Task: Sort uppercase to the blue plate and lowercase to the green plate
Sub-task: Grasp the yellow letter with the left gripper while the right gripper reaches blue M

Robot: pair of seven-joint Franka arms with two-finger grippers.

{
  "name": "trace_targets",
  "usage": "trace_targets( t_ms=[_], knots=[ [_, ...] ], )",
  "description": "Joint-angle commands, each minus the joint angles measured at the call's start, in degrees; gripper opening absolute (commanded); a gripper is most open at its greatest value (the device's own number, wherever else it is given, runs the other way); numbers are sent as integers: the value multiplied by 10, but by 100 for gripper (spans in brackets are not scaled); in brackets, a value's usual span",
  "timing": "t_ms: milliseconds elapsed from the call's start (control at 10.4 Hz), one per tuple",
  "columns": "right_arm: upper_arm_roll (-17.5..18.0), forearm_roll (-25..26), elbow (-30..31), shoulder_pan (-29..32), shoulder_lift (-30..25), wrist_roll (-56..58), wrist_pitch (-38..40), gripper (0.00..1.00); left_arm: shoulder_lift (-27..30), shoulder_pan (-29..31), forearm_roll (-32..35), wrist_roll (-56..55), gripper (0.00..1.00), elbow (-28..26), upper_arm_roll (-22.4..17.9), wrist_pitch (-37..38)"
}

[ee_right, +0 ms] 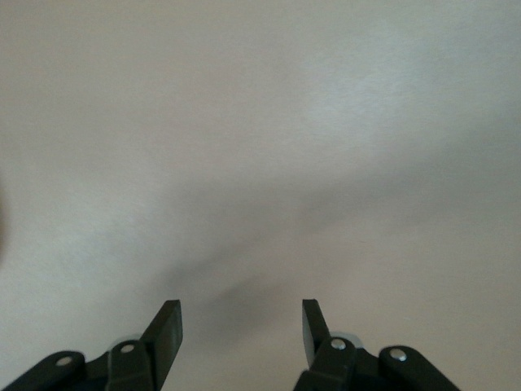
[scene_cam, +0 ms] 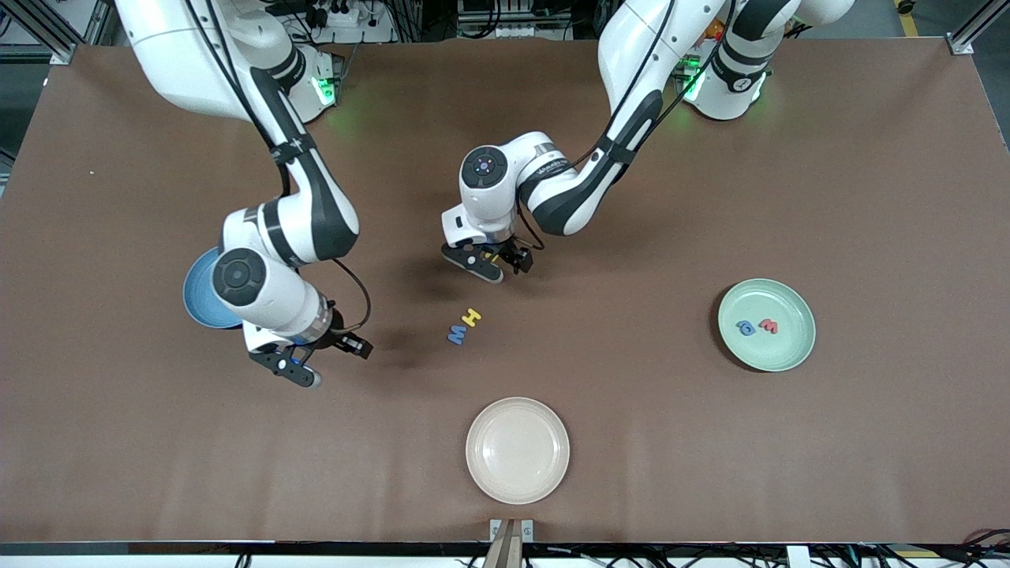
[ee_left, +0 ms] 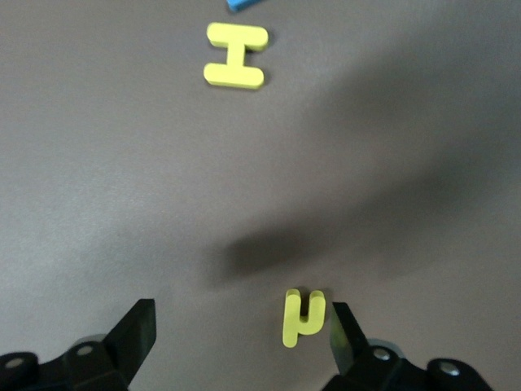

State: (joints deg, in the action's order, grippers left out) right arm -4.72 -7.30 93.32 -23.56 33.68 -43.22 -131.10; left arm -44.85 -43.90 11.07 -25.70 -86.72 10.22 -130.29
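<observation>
Left gripper, fingers apart, is hovering over my yellow lowercase letter, at twelve o'clock from the H. Right gripper is moving, spread, beside the blue plate.

A brown table carries a cream plate nearest the front camera, a green plate toward the left arm's end and a blue plate, partly hidden, toward the right arm's. A yellow H lies close to what appears to be a blue M mid-table.
</observation>
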Motion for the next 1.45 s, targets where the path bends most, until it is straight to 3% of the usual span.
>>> trace_targets(
  t_ms=[0, 193, 868, 965, 1061, 1158, 1254, 1351],
  knots=[
    [1, 35, -56, -17, 47, -62, -4, 72, -18, -5, 4, 14, 89, 15, 0, -1],
    [15, 75, -80, -19, 63, -116, -5, 72, -28, -10, 0, 9, 84, 16, 0, -3],
    [30, 75, -134, -33, 110, -317, 5, 71, -38, -21, -31, 1, 81, 15, 0, -14],
    [38, 72, -134, -31, 111, -344, 9, 72, -40, -22, -31, 2, 73, 15, 0, -14],
    [41, 71, -134, -31, 111, -337, 15, 75, -41, -22, -31, 2, 58, 15, -1, -14],
    [51, 70, -133, -31, 111, -308, 15, 75, -42, -22, -31, 2, 41, 15, -1, -15],
    [61, 70, -133, -30, 111, -285, 14, 75, -41, -22, -32, 1, 16, 15, -1, -14],
    [65, 71, -133, -33, 111, -264, 10, 75, -36, -20, -31, 1, 0, 15, -1, -14]
  ],
)
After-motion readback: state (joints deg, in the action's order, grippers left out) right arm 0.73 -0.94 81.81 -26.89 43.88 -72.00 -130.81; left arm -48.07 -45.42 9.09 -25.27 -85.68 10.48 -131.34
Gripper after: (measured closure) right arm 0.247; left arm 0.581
